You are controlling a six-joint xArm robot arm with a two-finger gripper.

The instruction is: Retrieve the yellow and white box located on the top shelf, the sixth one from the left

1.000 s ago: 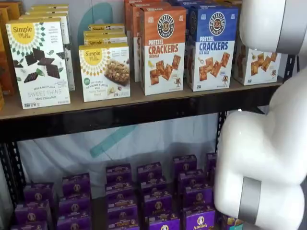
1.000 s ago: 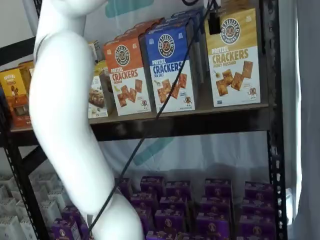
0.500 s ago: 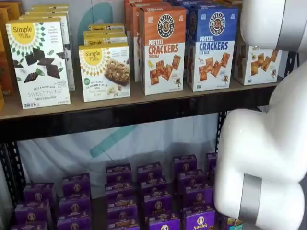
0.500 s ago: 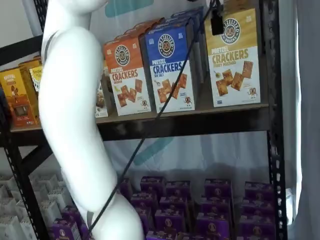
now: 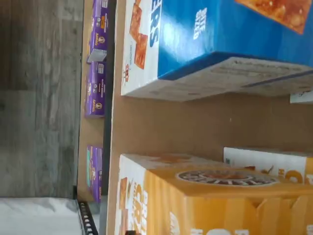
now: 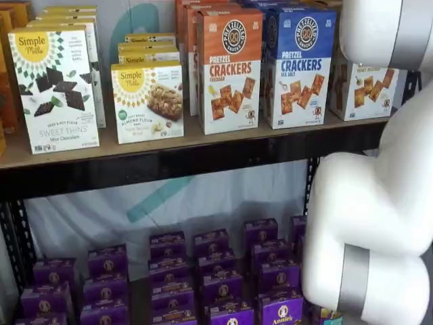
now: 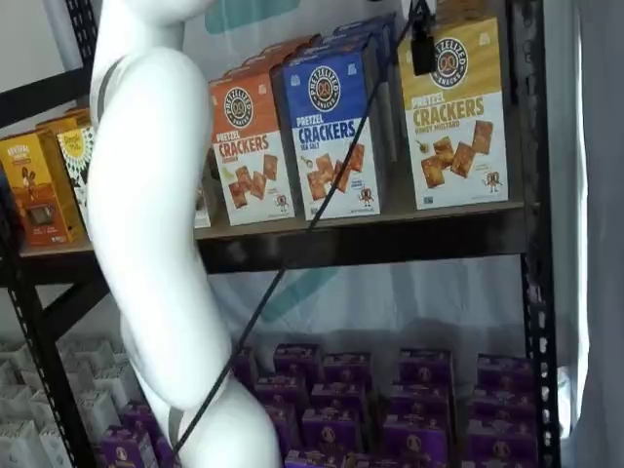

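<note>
Yellow and white box (image 7: 455,112) at top shelf (image 7: 390,237) right end, bare board beside blue box (image 7: 333,132). Gap clearest in wrist view. Tool (image 7: 422,44) just before the box, jaws wide open.

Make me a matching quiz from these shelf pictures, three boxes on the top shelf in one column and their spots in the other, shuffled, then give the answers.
Things:
1. tall yellow and white cardboard pretzel-crackers box
2. tall blue-topped cardboard pretzel-crackers box
3. tall orange-topped cardboard pretzel-crackers box

Places in a shelf view:
A. middle of these three
B. beside the right black upright
C. nearest the white arm

Pairs: 1-B, 2-A, 3-C
</note>
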